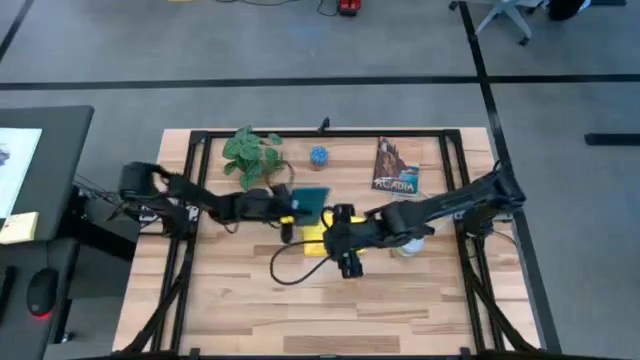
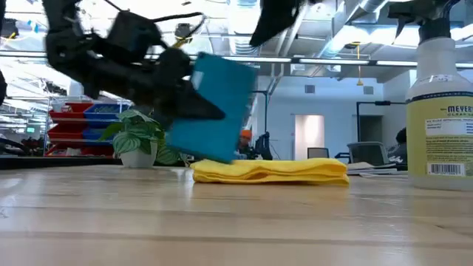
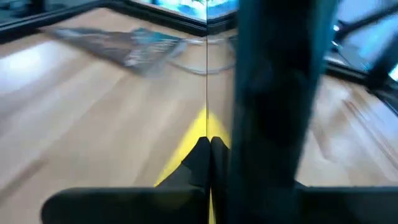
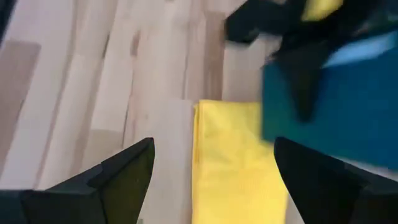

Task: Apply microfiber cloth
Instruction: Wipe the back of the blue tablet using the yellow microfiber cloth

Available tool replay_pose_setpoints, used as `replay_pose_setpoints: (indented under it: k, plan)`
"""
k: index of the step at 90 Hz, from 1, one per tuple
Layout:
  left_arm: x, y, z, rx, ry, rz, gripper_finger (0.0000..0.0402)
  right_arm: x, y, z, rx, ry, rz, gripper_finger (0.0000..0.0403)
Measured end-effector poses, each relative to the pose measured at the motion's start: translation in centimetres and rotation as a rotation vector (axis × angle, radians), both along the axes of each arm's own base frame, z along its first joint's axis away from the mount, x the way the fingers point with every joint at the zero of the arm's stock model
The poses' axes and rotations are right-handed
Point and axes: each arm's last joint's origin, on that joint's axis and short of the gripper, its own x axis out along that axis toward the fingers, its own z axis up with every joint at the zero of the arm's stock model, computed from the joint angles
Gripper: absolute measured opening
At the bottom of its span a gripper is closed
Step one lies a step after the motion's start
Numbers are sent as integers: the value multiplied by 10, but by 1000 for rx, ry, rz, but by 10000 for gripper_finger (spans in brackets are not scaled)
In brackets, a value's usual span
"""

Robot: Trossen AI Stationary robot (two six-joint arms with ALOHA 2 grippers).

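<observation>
The yellow microfiber cloth (image 1: 313, 241) (image 2: 270, 171) (image 4: 239, 163) lies folded flat on the wooden table near its middle. My right gripper (image 1: 346, 246) (image 4: 214, 180) hovers open over the cloth, one finger on each side of it, touching nothing. Just beyond the cloth's far side, my left gripper (image 1: 288, 206) (image 2: 194, 103) is shut on a teal-backed tablet (image 1: 311, 203) (image 2: 219, 108) (image 4: 339, 115), held up off the table and tilted. My left gripper pinches the tablet between its two fingers at the edge (image 2: 201, 103) that faces the table's left side, reaching in roughly level from the left. The tablet stands tilted above the table; whether its lower edge (image 2: 198, 157) touches the table or cloth I cannot tell.
A spray bottle (image 2: 442, 111) stands right of the cloth, near my right arm. At the far side are a potted plant (image 1: 250, 155), a small blue ball (image 1: 318, 155) and a book (image 1: 395, 170). A black cable (image 1: 290, 268) loops on the near side of the cloth.
</observation>
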Motion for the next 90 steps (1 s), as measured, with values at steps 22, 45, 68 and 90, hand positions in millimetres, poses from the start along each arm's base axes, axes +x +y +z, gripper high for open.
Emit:
replay_pose_setpoints:
  k: [22,45,68,90]
  plan:
    - [-41,-1,6,-82,-75,63,7,6,-42,-63,118,-76,-45,317]
    - [-44,-1,10,-118,-97,86,9,-3,-72,-115,128,-106,-128,302]
    - [-46,0,2,-165,-22,134,10,7,-76,-160,118,-31,-125,290]
    - [-47,0,0,-207,-4,148,10,8,-75,-170,159,-9,-179,190]
